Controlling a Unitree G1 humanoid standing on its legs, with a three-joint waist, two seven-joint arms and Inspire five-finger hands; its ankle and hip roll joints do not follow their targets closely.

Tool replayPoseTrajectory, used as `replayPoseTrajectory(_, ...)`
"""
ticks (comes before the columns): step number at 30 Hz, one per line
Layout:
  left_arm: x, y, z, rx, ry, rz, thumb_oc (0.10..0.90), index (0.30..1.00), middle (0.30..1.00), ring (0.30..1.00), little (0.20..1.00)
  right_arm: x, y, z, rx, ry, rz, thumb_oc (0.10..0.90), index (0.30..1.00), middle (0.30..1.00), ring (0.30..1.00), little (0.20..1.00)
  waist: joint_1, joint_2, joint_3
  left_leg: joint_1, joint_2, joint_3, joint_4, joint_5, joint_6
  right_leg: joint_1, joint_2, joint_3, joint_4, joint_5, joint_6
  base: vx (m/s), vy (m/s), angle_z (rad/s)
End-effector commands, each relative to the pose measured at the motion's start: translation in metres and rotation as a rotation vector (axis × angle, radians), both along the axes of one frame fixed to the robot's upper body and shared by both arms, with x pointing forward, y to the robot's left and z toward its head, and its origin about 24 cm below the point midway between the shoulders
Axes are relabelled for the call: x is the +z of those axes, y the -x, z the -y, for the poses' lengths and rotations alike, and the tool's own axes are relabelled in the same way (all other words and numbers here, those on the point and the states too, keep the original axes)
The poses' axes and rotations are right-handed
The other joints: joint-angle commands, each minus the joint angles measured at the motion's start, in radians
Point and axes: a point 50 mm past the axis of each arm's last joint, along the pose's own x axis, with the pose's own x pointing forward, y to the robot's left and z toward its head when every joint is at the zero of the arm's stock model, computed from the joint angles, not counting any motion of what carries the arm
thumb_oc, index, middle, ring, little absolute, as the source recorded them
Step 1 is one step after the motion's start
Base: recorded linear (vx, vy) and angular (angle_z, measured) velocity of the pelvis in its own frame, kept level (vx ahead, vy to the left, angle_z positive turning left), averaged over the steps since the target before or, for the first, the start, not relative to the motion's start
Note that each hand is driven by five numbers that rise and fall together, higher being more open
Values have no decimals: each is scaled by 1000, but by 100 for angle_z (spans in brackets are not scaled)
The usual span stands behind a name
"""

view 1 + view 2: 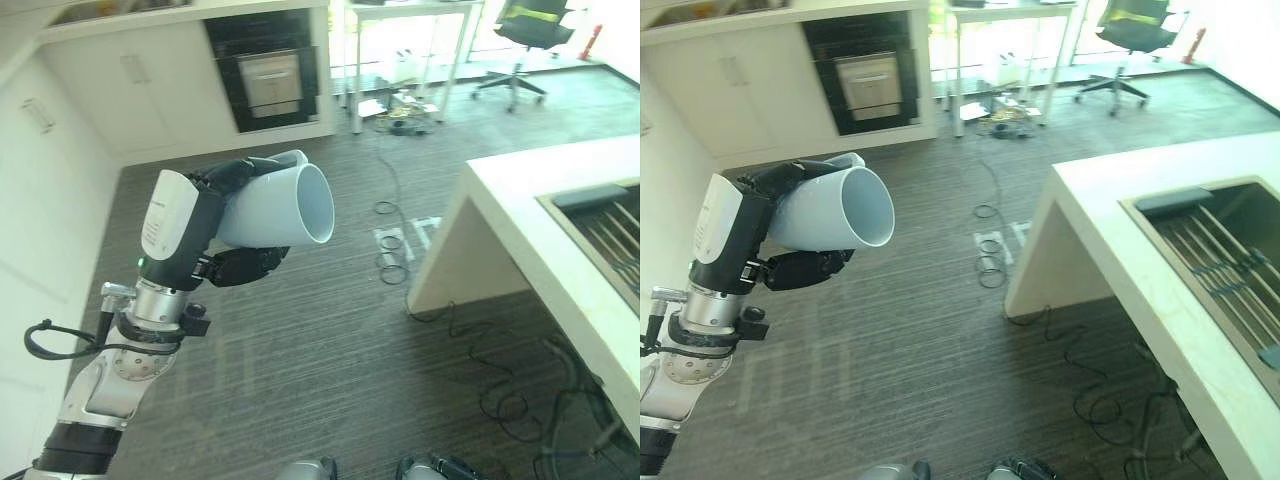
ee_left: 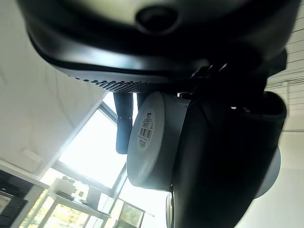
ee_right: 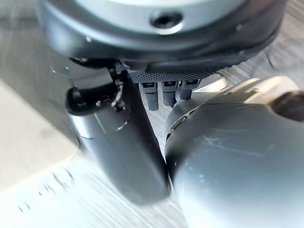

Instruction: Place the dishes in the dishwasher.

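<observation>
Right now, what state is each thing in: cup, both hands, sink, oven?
White cup: held on its side, mouth facing right, empty.
Left hand: shut on the cup, raised above the floor.
Right hand: fingers straight.
Sink: rack inside, no dishes visible.
Oven: door closed.

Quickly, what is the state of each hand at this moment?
Left hand: closed around the white cup, held on its side in the air.
Right hand: fingers look relaxed, holding nothing; open.
</observation>
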Motion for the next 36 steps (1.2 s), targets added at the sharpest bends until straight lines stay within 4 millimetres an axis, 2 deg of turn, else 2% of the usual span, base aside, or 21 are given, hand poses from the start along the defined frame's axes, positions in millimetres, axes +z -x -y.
replayPoseTrajectory(1, 58, 8, 4, -14, 40, 277, 400, 300, 300, 300, 300, -1, -3, -17, 174, -67, 10, 800, 900, 900, 900, 900, -23, -14, -46, 26, 60, 92, -15, -79, -35, 37, -50, -49, -26, -3, 111, 46, -130, 15)
replayPoseTrajectory(3, 61, 10, 1, 15, 66, 281, 400, 300, 300, 300, 300, 0, -11, -19, 233, -64, 13, 800, 900, 900, 900, 900, -7, -14, -51, 22, 74, 89, -15, -75, -51, 43, -45, -57, -26, -20, 104, 50, -138, 8)
replayPoseTrajectory(8, 61, 11, -7, 51, 94, 277, 400, 300, 300, 300, 300, 3, -24, -19, 319, -45, 22, 800, 900, 900, 900, 900, 5, -14, -55, 17, 96, 80, -15, -64, -70, 51, -26, -52, -26, -45, 86, 29, -93, 26)
replayPoseTrajectory(13, 59, 12, -11, 82, 102, 246, 400, 300, 300, 300, 300, 2, -18, -8, 343, -21, -38, 800, 900, 900, 900, 900, 21, -11, -58, 10, 123, 83, -15, -52, -92, 62, -18, -77, -26, -63, 73, 14, -80, 18)
replayPoseTrajectory(15, 58, 16, -15, 70, 152, 250, 400, 300, 300, 300, 300, 2, -13, -3, 359, -13, -67, 800, 900, 900, 900, 900, 33, -9, -61, 4, 147, 90, -15, -40, -108, 73, -17, -104, -26, -73, 64, 36, -90, 32)
replayPoseTrajectory(20, 49, 20, -15, 75, 194, 200, 400, 300, 300, 300, 300, 2, -18, -6, 363, -22, -75, 800, 900, 900, 900, 900, 56, -5, -54, 1, 177, 91, -15, -25, -131, 105, -13, -147, -26, -92, 49, 32, -40, 42)
replayPoseTrajectory(26, 43, 20, -27, 130, 226, 119, 400, 300, 300, 300, 300, -1, -12, -8, 468, -12, -126, 800, 900, 900, 900, 900, 85, 1, -52, -9, 177, 73, -15, -10, -137, 115, -10, -169, -26, -98, 44, 54, -72, 34)
replayPoseTrajectory(27, 40, 21, -28, 141, 223, 88, 400, 300, 300, 300, 300, -1, -14, -10, 479, -12, -129, 800, 900, 900, 900, 900, 100, 7, -50, -13, 170, 57, -15, -7, -137, 114, -10, -172, -26, -100, 42, 25, -51, 11)
replayPoseTrajectory(30, 39, 24, -28, 124, 234, 67, 400, 300, 300, 300, 300, -1, -18, -10, 438, -8, -123, 800, 900, 900, 900, 900, 115, 20, -44, -9, 162, 52, -15, -4, -140, 111, -13, -181, -26, -98, 43, -3, 4, 16)
replayPoseTrajectory(34, 38, 26, -27, 75, 256, 78, 400, 300, 300, 300, 300, 1, -20, 0, 333, 22, -104, 800, 900, 900, 900, 900, 100, 36, -40, -15, 185, 126, -15, 12, -144, 109, -44, -219, -26, -80, 53, -122, 124, 21)
replayPoseTrajectory(36, 40, 27, -30, 56, 272, 79, 400, 300, 300, 300, 300, 1, -17, 2, 290, 23, -80, 800, 900, 900, 900, 900, 97, 38, -40, -12, 177, 126, -15, 4, -137, 110, -61, -230, -26, -71, 63, -78, 159, 78)
